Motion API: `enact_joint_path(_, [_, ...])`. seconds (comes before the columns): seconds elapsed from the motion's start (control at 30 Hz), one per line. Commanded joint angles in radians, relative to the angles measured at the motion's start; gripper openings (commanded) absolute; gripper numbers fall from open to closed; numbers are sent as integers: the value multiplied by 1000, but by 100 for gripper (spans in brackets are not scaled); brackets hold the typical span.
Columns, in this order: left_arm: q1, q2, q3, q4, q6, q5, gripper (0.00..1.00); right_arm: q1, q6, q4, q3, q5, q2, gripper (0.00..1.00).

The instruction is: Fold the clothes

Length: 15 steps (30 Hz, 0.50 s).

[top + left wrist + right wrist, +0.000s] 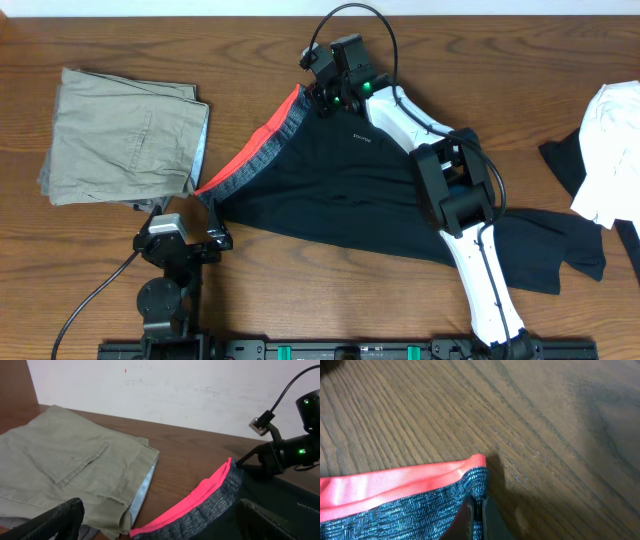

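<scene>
Black leggings [330, 195], overhead: spread across the middle of the wooden table [60, 260], legs running to the lower right, the red-and-grey waistband [255, 150] slanting at their left end.
Overhead, right gripper [322, 97]: at the far end of the waistband; its jaws cannot be read from above.
Overhead, right arm [455, 195]: lies across the leggings and hides a strip of them.
Overhead, left gripper [186, 215]: just short of the waistband's near corner.
Overhead, neighbours: folded khaki trousers [120, 135] on the left, one corner just beside the waistband; white garment [612, 150] at the right edge, well apart from the waistband.
Left wrist, left gripper [160, 510]: fingers [55, 520] spread wide, holding nothing; the waistband [200, 502] shows between them.
Left wrist, surroundings: khaki trousers [65, 470] on the left, right gripper [272, 457] beyond, at the waistband's far end, white wall [175, 390] behind.
Right wrist, right gripper [479, 517]: jaws pinched together on the grey edge at the waistband [395, 495] corner; bare table [545, 420] beyond.
</scene>
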<state>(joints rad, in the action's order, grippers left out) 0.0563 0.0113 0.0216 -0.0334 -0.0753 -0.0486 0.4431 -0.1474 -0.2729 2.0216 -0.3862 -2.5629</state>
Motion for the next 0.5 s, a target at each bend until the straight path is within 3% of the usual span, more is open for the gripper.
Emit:
enact_joint_path(0.0, [4,-1,-17,-37,-5,16,98,10,-7,-9,50,-23,-5,1])
enact_joint_path(0.47, [4,-1,-17,-36,-5,16,98,119,-7,-158,73,-48,117,1])
